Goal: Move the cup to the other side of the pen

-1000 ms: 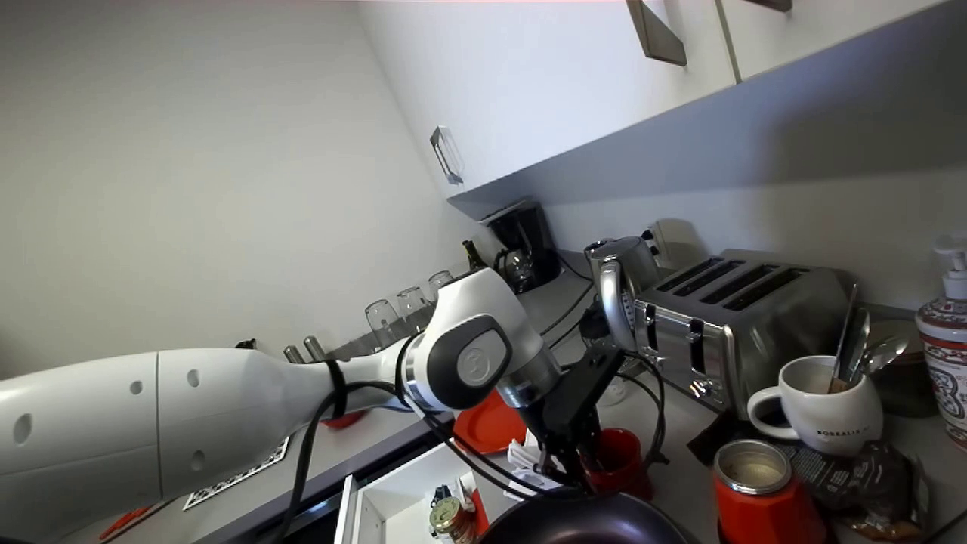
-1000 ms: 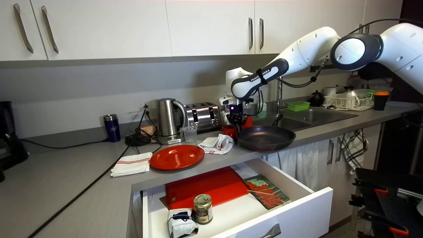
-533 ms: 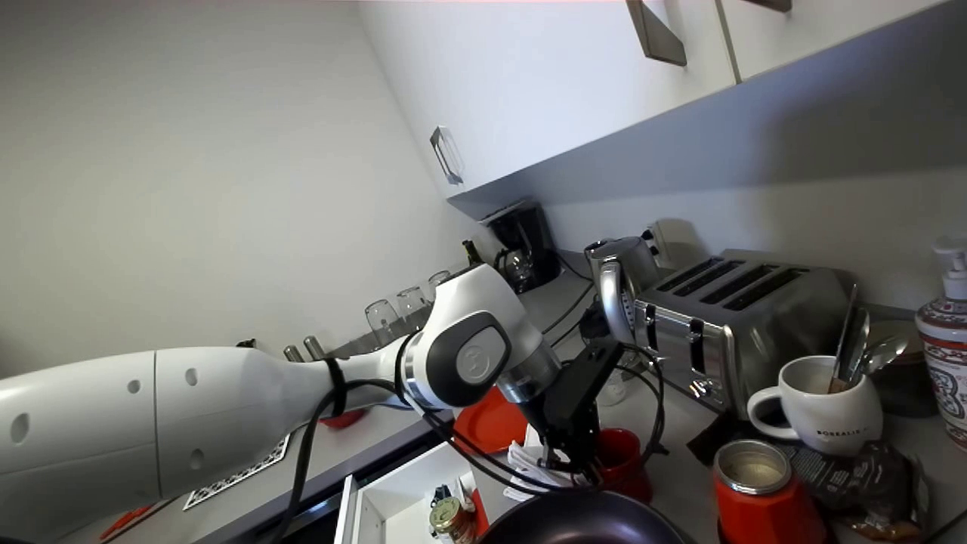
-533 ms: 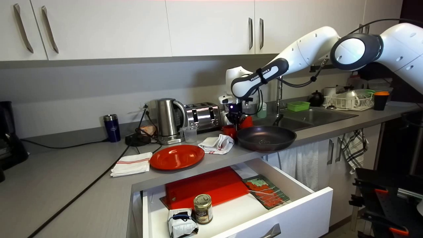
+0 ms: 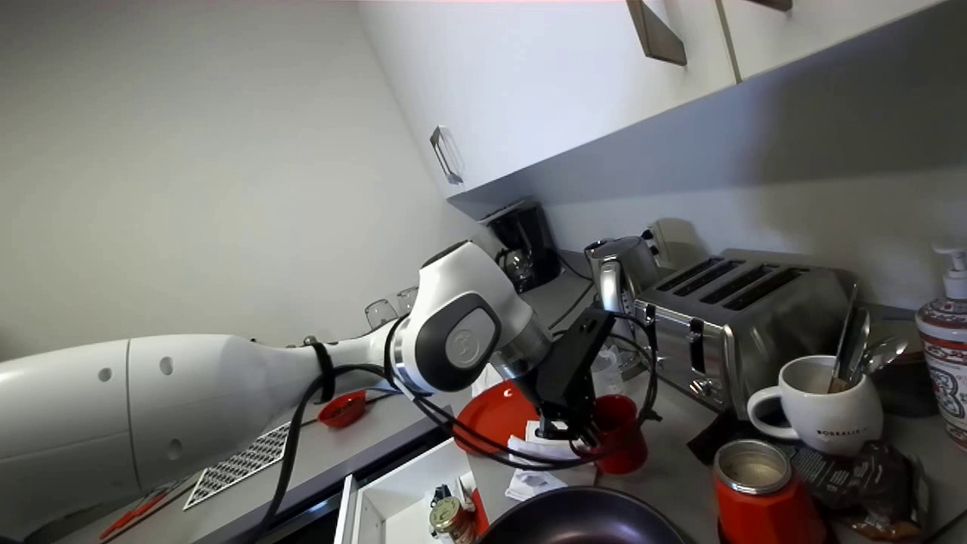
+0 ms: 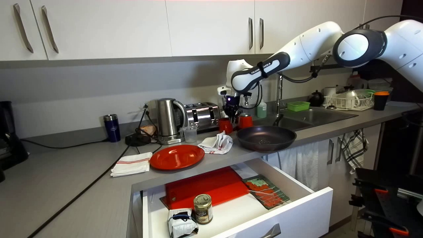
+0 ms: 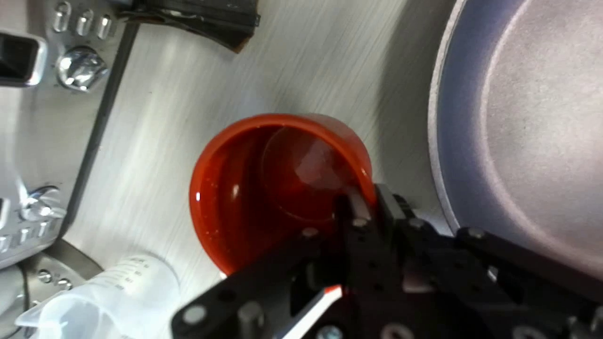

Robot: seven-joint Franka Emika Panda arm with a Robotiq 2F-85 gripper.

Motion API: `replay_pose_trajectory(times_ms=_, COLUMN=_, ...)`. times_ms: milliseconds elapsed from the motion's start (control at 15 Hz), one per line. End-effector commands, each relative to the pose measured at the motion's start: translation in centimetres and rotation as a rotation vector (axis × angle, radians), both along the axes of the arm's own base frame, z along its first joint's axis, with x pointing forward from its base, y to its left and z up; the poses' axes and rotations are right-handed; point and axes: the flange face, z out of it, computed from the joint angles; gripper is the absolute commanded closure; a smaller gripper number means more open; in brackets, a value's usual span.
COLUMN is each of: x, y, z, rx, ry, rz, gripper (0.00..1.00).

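Exterior views both crop the wall cabinets [image 6: 211, 28] along the top edge, and the grey counter [image 6: 76, 185] runs out of the picture below. Next in size, the white robot arm [image 6: 310, 41] is cut off at the side in each of them. The pulled-out drawer [image 6: 297, 211] is lost past the bottom edge in both exterior views. The steel toaster [image 5: 763, 340] reaches the wrist view only as a strip of its front, and the frying pan [image 7: 532, 127] is sliced there by the right edge. In an exterior view the red plate [image 5: 491, 408] lies partly behind the robot arm. The gripper [image 7: 371, 200] is so dark in both exterior views that its jaws merge. A bunched white cloth [image 6: 216, 144] lies near it, partly covered by it in an exterior view. The red-orange tin [image 5: 763, 506] is trimmed by the bottom edge in an exterior view. The wrist view settles the grip: the jaws pinch the wall of the small red cup [image 7: 278, 183], one inside, one outside. The cup is between toaster and frying pan, near the cloth, its side partly masked by the gripper; whether its base touches the counter I cannot tell. Smallest, a white strip [image 7: 313, 310] with a red end shows between dark gripper parts in the wrist view; what it belongs to is unclear
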Motion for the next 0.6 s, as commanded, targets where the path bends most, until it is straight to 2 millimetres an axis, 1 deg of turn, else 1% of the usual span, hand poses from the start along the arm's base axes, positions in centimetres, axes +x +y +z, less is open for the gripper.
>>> replay_pose_trajectory(times_ms=0, x=-0.9, y=-0.3, z=3.8, rx=0.038, ry=-0.081, rz=-0.054, gripper=0.94)
replay_pose_trajectory(times_ms=200, x=-1.9, y=-0.4, z=6.0, rx=0.064, ry=-0.119, rz=-0.139, gripper=0.94)
replay_pose_trajectory(times_ms=333, x=-2.8, y=-0.6, z=7.3, rx=0.08, ry=-0.125, rz=-0.228, gripper=0.94)
replay_pose_trajectory(times_ms=533, x=-4.3, y=-0.8, z=8.3, rx=0.106, ry=-0.129, rz=-0.358, gripper=0.94)
